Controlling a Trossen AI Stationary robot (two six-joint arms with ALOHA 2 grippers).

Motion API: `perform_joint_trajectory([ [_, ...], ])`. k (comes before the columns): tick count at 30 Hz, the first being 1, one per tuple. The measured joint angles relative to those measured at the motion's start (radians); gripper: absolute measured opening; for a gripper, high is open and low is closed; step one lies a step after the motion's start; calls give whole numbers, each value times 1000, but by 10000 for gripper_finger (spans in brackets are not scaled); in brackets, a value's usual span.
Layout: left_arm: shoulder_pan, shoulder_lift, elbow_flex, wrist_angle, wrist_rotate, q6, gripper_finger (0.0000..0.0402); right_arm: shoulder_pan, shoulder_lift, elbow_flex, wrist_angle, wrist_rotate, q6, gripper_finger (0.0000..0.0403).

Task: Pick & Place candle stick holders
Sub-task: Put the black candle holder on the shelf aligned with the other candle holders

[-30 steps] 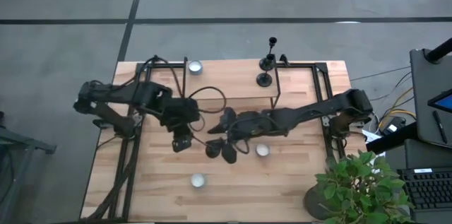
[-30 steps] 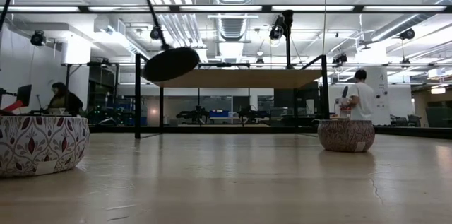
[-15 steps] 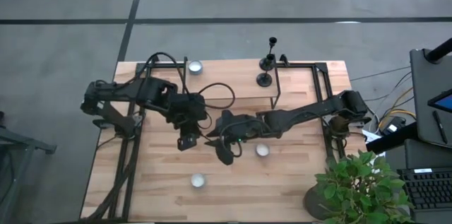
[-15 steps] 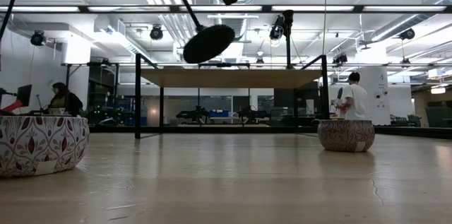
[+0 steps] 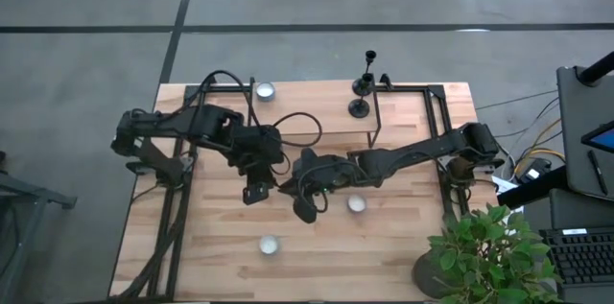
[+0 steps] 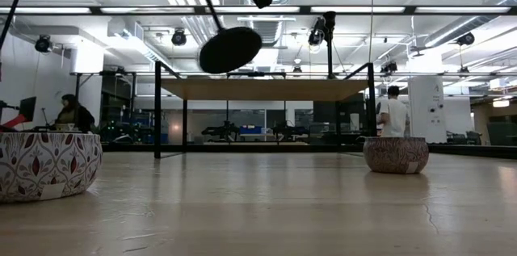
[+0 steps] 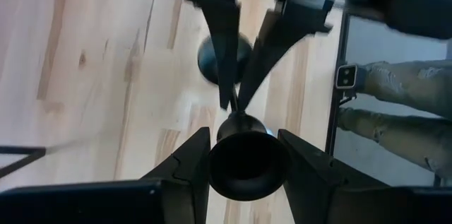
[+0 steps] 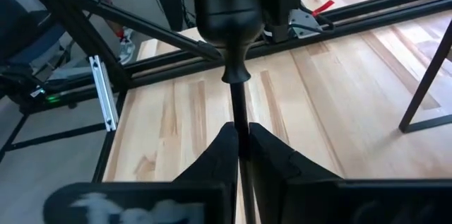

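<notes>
1. A candlestick holder [image 5: 299,200] is being held in the air above the middle of the wooden table [image 5: 403,246] by both grippers at once, as seen in the high view.
2. The top cup [image 7: 246,164] of this holder is being clamped between the fingers of the left gripper [image 7: 246,166], one finger being pressed against each side of the cup in the left wrist view.
3. The thin stem [image 8: 240,128] is being pinched by the right gripper [image 8: 241,155], whose two fingers are being pressed together around it in the right wrist view.
4. The round base [image 6: 230,49] of the held holder is being shown tilted and well clear of the tabletop in the low view, with the stem running up from it towards a dark gripper at the upper edge.
5. Two further candlestick holders [image 5: 363,83] are being shown standing upright, close together, at the far edge of the table, beside a black frame [image 5: 411,103].
6. Three small round tealight cups [image 5: 265,91] are being shown well apart on the table: one at the far edge, one just beside the right arm and one near the front edge.
7. Two patterned cups [image 6: 396,154] are being shown resting on the tabletop in the low view, and two people [image 6: 394,115] are being seen in the room behind.
</notes>
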Motion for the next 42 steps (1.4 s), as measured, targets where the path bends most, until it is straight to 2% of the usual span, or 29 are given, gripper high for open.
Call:
perform_joint_trajectory([
  [9,2,0,1,12,-11,-11,144,-10,0,0,-2,14,19,12],
  [15,3,-13,2,22,-49,-8,206,-11,-8,0,-6,31,32,10],
  [21,4,-53,2,55,-100,4,274,-18,-34,0,-34,116,33,9],
  [25,2,-95,2,99,-121,-13,297,-31,-75,-1,-96,228,22,9],
  [29,2,-146,3,165,-199,-49,301,-53,-120,-4,-151,389,14,9],
  [34,2,-197,3,227,-341,-80,299,-76,-169,-19,-141,455,6,8],
  [39,3,-230,3,230,-470,-14,298,-97,-184,-26,-149,682,28,8],
  [42,2,-237,2,229,-502,39,298,-106,-191,-31,-197,776,102,8],
])
